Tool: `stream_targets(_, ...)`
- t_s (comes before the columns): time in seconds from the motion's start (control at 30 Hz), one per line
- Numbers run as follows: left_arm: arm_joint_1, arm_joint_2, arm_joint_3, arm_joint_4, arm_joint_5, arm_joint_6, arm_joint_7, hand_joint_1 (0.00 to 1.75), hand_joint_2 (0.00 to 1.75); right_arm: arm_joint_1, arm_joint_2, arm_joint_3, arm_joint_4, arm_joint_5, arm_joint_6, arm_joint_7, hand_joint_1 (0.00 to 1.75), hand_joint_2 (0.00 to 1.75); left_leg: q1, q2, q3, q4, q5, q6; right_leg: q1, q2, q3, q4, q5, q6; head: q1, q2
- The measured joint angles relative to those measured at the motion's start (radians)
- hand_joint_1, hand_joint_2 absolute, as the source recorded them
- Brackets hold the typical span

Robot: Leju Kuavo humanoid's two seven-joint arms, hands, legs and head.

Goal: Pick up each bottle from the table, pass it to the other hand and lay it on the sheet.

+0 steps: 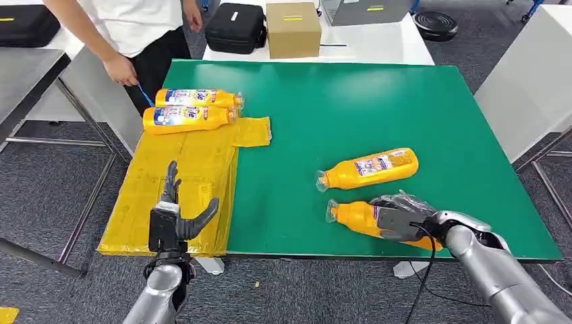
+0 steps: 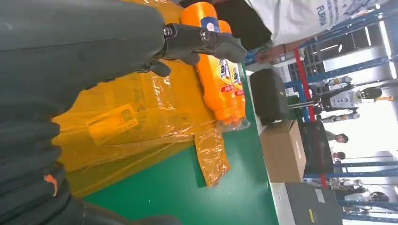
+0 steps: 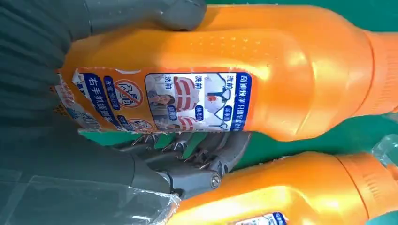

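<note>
My right hand (image 1: 399, 217) is down on the near bottle (image 1: 357, 217) at the near right of the green worktop (image 1: 378, 108). Fingers (image 3: 206, 159) wrapped round its body, thumb on one side, darker fingers on the other. Bottle lies on its side, cap pointing left; can't tell if it's clear of the worktop.

Second loose bottle (image 1: 369, 169) lies just beyond it, also on its side, cap to the left, close but apart from the held one. In the right wrist view it sits right beside my fingers.

My left hand (image 1: 177, 216) hovers over the near end of the yellow sheet (image 1: 175, 196), fingers (image 2: 206, 40) spread, holding nothing.

The sheet is crinkled yellow plastic on the left edge of the worktop, with a flap (image 1: 253, 131) sticking out to the right at its far end.

Two more bottles on the far end of the sheet, side by side, touching, caps to the right: nearer one (image 1: 185, 119), farther one (image 1: 195, 98).

Person (image 1: 135, 27) in a white top stands at the far left corner, one hand (image 1: 121, 69) down by the worktop edge near the farther bottle on the sheet.

Beyond the worktop: black case (image 1: 236, 27) and cardboard box (image 1: 292, 29) on a white table (image 1: 378, 47).
</note>
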Motion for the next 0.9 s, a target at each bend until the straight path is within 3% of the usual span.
stream_targets(0.23, 0.018, 0.002, 0.0, -0.007, -0.003, 0.006, -0.003, 0.0, 1.75, 0.009, 0.045, -0.027, -0.006, 0.001, -0.1, -0.065, 1.75, 1.75, 0.0, 0.001, -0.001, 0.0, 0.0, 0.0, 0.0, 0.0, 0.0, 0.0, 0.001, 0.0, 0.0, 0.0)
stream_targets(0.5, 0.024, -0.01, 0.001, -0.013, -0.026, 0.019, -0.008, 0.0, 1.75, -0.032, 0.199, -0.05, 0.001, -0.021, -0.23, -0.154, 1.75, 1.75, 0.002, 0.001, -0.001, 0.0, 0.001, -0.001, 0.001, 0.0, -0.001, 0.001, 0.001, 0.0, 0.0, 0.0)
stream_targets(0.67, 0.038, -0.01, 0.003, -0.028, -0.026, 0.018, -0.012, 0.0, 1.75, -0.031, 0.269, -0.077, -0.046, -0.058, -0.242, -0.187, 1.75, 1.75, 0.002, 0.0, -0.002, 0.0, 0.001, -0.001, 0.001, 0.0, -0.002, 0.001, 0.0, -0.001, 0.0, 0.0)
stream_targets(0.9, 0.044, -0.01, 0.005, -0.036, -0.024, 0.018, -0.013, 0.0, 1.75, -0.025, 0.304, -0.092, -0.074, -0.06, -0.245, -0.188, 1.75, 1.75, 0.001, 0.0, -0.002, 0.0, 0.001, -0.001, 0.0, 0.0, -0.002, 0.0, 0.0, 0.0, 0.0, 0.0)
